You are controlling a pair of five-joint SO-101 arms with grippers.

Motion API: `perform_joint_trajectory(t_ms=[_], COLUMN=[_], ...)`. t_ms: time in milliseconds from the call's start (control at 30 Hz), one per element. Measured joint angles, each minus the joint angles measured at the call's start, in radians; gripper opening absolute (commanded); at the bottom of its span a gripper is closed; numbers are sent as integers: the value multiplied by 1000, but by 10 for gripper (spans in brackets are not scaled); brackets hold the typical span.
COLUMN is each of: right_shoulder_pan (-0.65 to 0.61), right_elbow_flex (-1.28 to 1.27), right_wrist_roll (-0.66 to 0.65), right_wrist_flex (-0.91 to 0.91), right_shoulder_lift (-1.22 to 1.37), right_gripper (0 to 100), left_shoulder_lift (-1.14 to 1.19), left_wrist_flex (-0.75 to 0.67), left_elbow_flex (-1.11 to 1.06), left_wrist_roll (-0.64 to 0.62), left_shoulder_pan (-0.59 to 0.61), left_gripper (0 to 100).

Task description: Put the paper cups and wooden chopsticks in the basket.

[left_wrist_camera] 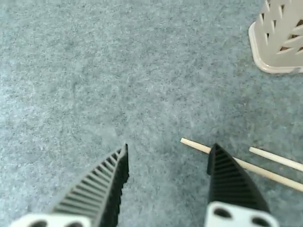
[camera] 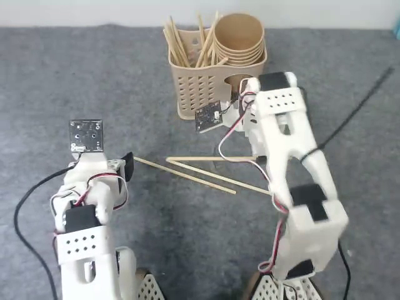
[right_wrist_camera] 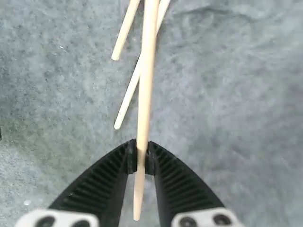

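While the basket (camera: 200, 94), paper cups (camera: 240, 53) inside, stands just ahead of your right arm (camera: 294, 156) from above, your left pincer (left_wrist_camera: 168, 163) gapes wide beside a loose chopstick (left_wrist_camera: 265, 173), and your right pincer (right_wrist_camera: 141, 158) pinches another chopstick (right_wrist_camera: 147, 85) near its end, so a swing could pivot it free

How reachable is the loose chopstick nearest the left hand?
Likely yes: the left hand is open beside the chopstick, at its near end, with bare carpet around and nothing in between.
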State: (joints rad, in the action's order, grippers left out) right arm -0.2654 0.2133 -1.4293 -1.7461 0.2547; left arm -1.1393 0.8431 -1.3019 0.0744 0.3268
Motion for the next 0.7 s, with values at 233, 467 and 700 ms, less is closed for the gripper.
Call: perform_joint_trajectory(t_ms=[233, 467, 700], right_shoulder_pan=[-49, -87, -155], right_elbow_flex=[-86, -118, -118], right_wrist_roll=[364, 787, 1102], right_wrist_flex=[252, 601, 899], right_shoulder_lift=[-222, -336, -374], right_gripper=[8, 8, 8], left_shoulder_lift=[0, 0, 0], left_wrist_flex=[-9, -9, -9], left_elbow_flex=[-2, -2, -2], left_wrist_roll=[0, -41, -61], left_shoulder_pan=[0, 0, 0], left_gripper=[261, 261, 261])
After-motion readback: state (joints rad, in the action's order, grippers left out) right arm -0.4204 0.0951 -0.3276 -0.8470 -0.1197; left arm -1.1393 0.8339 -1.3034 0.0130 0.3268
